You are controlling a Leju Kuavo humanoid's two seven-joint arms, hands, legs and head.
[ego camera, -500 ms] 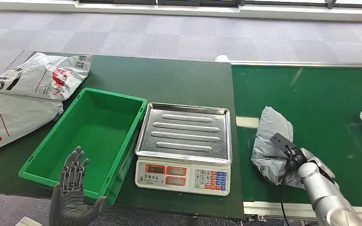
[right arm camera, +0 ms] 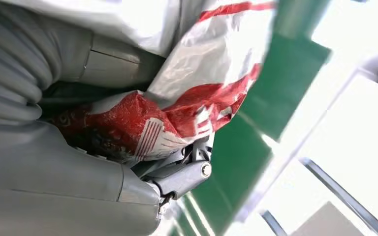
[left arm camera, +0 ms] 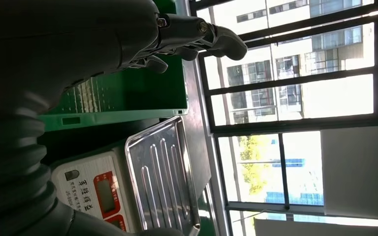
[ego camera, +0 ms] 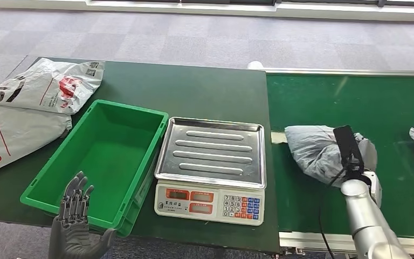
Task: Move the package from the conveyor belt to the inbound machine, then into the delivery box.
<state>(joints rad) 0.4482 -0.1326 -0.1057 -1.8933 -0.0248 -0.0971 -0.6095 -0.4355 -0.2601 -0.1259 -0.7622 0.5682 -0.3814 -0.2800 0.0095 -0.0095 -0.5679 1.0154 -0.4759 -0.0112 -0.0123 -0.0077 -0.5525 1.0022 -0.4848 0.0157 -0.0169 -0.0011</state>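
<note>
At seven o'clock in the head view, the left hand [ego camera: 75,224] is hovering with fingers spread and holding nothing, just off the near rim of the green delivery box [ego camera: 48,186]. The scale [ego camera: 211,162], at centre, is sitting just beside the box. At four o'clock, the right hand [ego camera: 356,156] is gripping the grey package [ego camera: 315,148] over the green conveyor belt [ego camera: 350,97].
</note>
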